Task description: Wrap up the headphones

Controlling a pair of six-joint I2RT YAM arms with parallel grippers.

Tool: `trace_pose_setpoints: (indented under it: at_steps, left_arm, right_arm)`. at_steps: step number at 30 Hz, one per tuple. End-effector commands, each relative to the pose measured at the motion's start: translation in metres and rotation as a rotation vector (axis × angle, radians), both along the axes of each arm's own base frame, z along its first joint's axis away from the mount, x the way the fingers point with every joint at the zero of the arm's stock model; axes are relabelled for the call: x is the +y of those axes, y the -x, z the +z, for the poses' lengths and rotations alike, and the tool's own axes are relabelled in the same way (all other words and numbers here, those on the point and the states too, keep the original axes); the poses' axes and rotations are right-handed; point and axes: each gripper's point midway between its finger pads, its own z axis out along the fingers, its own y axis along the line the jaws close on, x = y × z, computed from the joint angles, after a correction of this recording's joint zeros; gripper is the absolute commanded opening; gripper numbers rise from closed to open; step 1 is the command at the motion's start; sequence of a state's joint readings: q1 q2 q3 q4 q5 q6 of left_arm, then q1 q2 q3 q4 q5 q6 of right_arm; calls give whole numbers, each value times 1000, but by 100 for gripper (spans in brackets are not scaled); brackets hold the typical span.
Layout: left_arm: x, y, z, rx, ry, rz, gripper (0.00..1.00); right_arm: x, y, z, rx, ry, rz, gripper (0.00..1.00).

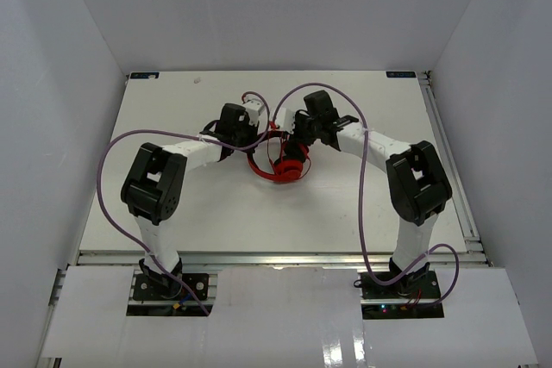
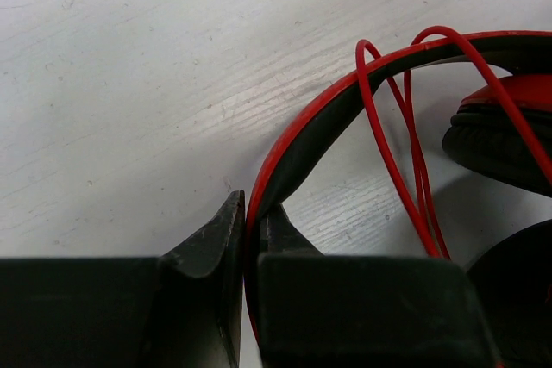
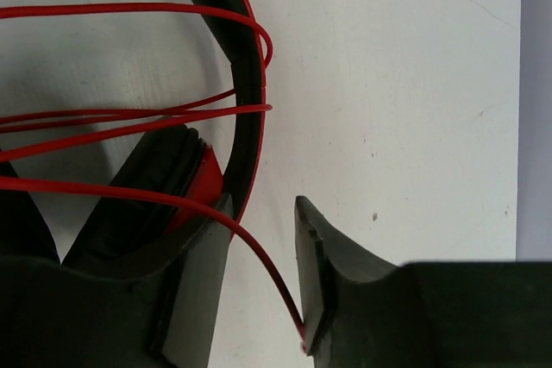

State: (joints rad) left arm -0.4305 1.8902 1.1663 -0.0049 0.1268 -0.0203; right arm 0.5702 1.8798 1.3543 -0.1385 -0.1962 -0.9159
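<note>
Your left gripper (image 2: 250, 223) is clenched on the headband (image 2: 323, 118). Your right gripper (image 3: 263, 213) stands released just beside the headband, the cable (image 3: 241, 110) running between its jaws. Beyond, cable loops cross the headband; the headphones (image 1: 289, 169) lie on the table (image 1: 172, 213).

Overhead camera looks down from behind; 2 wrist cameras closely share the headphones (image 1: 289, 170).

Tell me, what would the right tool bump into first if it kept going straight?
Most likely the thin red cable crossing between the fingers of the right tool, then the headphones' headband just ahead. Depth is hard to judge.
</note>
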Motion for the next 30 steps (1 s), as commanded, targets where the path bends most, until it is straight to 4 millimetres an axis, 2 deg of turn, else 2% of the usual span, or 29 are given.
trace_pose_setpoints:
  at_steps: [1,4,8,12,17,25,30]
  left_arm:
    - [-13,-15,36,-102,101,-11,20]
    - [-12,-12,35,-92,110,-12,31]
    - [-9,-7,37,-79,135,-20,45]
    - [-5,-5,43,-75,161,-23,55]
    - [-3,-3,50,-73,187,-28,62]
    - [5,-9,72,-98,203,-5,67]
    - [35,-24,72,-100,144,116,71]
  right_arm:
    - [9,-9,5,-12,-35,-13,46]
    - [9,-10,5,-12,-39,-20,48]
    - [9,-14,6,-14,-45,-37,55]
    - [9,-15,7,-9,-52,-44,65]
    - [13,-16,10,-3,-70,-40,69]
    - [11,-18,22,15,-115,-65,70]
    - [7,-12,40,26,-153,-62,71]
